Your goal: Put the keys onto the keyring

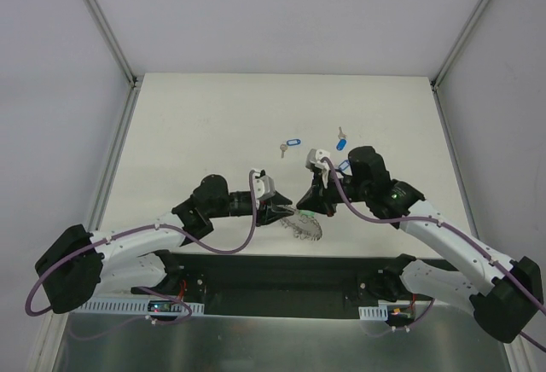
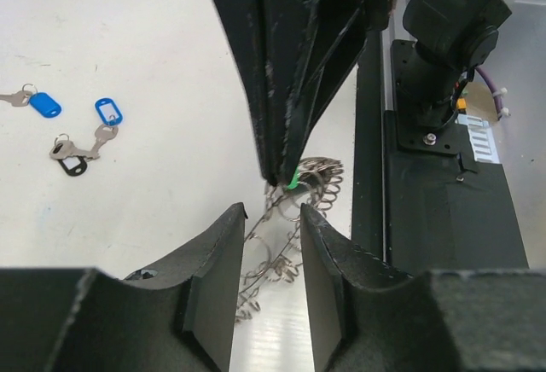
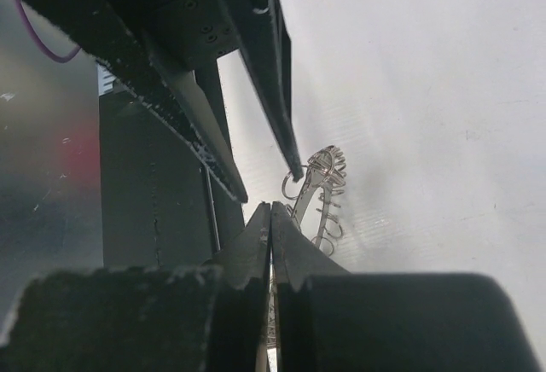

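The keyring (image 1: 307,229), a grey ring fringed with small wire loops, is near the table's front edge between both grippers. My right gripper (image 3: 271,206) is shut on its rim, and the keyring (image 3: 328,165) sticks out past the fingertips. A green tag (image 2: 293,182) shows at the right gripper (image 2: 277,177). My left gripper (image 2: 273,212) is open, its fingers either side of the keyring (image 2: 320,171) without clamping it. Loose keys lie farther back: one blue-tagged key (image 1: 293,143), another (image 1: 340,143), and a dark-tagged key (image 2: 72,165).
The black base plate (image 1: 281,274) of both arms runs along the table's front edge, just in front of the keyring. The right arm's base motor (image 2: 448,22) stands on it. White walls with grey posts (image 1: 102,22) close in the table.
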Motion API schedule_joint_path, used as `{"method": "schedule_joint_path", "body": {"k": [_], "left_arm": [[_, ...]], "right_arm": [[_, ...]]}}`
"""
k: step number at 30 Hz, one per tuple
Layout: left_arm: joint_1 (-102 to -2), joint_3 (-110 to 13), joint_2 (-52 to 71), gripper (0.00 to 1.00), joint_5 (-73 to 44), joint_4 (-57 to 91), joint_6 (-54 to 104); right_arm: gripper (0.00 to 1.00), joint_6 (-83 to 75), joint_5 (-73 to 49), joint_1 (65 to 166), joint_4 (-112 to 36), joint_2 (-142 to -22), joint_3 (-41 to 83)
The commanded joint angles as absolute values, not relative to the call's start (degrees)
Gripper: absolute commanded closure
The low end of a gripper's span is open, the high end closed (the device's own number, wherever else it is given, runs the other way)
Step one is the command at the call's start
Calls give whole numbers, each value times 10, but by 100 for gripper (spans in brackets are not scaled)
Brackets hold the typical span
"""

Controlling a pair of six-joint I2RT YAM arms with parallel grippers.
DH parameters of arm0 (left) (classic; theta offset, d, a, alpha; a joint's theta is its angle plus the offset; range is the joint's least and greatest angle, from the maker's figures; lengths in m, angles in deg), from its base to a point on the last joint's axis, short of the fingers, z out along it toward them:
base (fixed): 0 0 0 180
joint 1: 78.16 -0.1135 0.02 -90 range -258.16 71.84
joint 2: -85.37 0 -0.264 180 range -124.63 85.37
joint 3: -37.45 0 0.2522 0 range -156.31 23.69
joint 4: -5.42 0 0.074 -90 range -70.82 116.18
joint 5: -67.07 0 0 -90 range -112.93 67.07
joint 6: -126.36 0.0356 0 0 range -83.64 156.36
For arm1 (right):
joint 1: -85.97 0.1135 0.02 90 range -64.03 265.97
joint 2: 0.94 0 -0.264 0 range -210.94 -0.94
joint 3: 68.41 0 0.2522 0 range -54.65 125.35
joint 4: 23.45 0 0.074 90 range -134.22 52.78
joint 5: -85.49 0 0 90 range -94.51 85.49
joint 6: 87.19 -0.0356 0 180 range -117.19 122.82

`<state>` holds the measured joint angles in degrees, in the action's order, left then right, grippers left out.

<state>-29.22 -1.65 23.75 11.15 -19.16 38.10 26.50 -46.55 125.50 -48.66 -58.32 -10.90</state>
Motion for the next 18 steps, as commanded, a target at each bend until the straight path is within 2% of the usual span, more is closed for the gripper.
{"method": "schedule_joint_path", "body": {"k": [1,7,18], "left_arm": [[-251,3,240,71,24,-259,364],[-220,22,244,72,-35,-286,371],[-217,18,223,71,-38,-289,413]], "right_arm": [[99,269,-438,1265,-488,-574,-87],[99,265,-406,1283,-494,-561,-88],[99,271,-391,1296,-508,-547,-85]]}}
